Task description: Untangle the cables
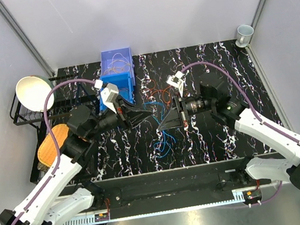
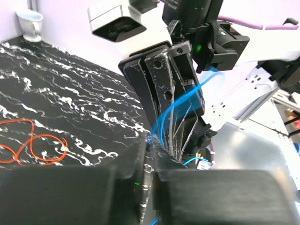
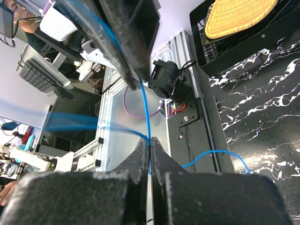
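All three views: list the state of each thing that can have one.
left hand: shut on blue cable
right hand: shut on blue cable
blue cable: pinched by both hands, short span between them
orange cable: lying loose in loops
blue bin: open, thin wires inside
white bowl: tipped on edge in dish rack
mug: upright

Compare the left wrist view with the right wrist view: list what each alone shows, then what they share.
Left wrist only: thin orange wire loops and a white cup. Right wrist only: a woven tan wicker tray. Both: the thin blue wire stretched between the left gripper and right gripper, each with fingers shut on it, plus the black marbled table.
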Motion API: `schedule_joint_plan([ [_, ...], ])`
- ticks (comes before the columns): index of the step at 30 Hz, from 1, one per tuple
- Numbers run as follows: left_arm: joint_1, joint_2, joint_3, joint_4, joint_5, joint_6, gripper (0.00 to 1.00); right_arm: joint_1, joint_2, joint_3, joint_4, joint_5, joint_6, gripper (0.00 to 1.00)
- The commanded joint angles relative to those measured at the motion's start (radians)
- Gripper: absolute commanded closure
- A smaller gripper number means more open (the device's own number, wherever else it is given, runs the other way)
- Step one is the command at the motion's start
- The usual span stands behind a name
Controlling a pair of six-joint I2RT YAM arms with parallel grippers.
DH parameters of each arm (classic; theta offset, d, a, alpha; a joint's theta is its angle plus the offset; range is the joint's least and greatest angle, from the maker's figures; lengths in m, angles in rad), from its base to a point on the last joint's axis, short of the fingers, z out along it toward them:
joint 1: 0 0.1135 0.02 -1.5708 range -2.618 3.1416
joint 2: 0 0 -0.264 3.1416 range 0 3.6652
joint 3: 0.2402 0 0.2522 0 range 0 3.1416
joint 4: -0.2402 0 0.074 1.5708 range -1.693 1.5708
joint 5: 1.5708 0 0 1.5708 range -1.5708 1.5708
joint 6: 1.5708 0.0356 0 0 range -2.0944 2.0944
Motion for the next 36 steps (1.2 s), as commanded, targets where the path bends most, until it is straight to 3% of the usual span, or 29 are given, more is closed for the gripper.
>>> schedule_joint_plan([
  [1, 0.004, 0.001, 0.009, 0.078, 0.015, -0.013, 1.00, -0.005, -0.003, -0.007, 0.066, -0.022, 0.013, 1.00],
  [7, 0.004, -0.019, 0.063, -0.063, -0.189, 0.036, 1.00, -0.010, -0.020, -0.019, -0.056, 0.096, -0.043, 1.00],
  [11, 0.004, 0.013, 0.204, -0.241, -0.352, 0.097, 1.00, -0.013, -0.033, -0.071, -0.115, 0.179, -0.083, 0.95],
  [16, 0.015, 0.073, 0.339, -0.302, -0.441, 0.131, 1.00, -0.013, -0.017, -0.148, -0.102, 0.184, -0.060, 0.82],
  [22, 0.027, 0.174, 0.497, -0.365, -0.470, 0.165, 1.00, -0.011, 0.004, -0.219, -0.054, 0.199, -0.028, 0.80],
  [25, 0.030, 0.243, 0.588, -0.434, -0.550, 0.191, 1.00, -0.013, 0.007, -0.223, -0.055, 0.219, -0.040, 0.77],
  [29, 0.053, 0.340, 0.652, -0.425, -0.748, 0.188, 1.00, -0.011, 0.006, -0.222, -0.081, 0.274, -0.066, 0.75],
  [36, 0.151, 0.519, 0.762, -0.312, -0.777, 0.148, 1.00, -0.011, 0.033, -0.229, -0.117, 0.392, -0.049, 0.79],
])
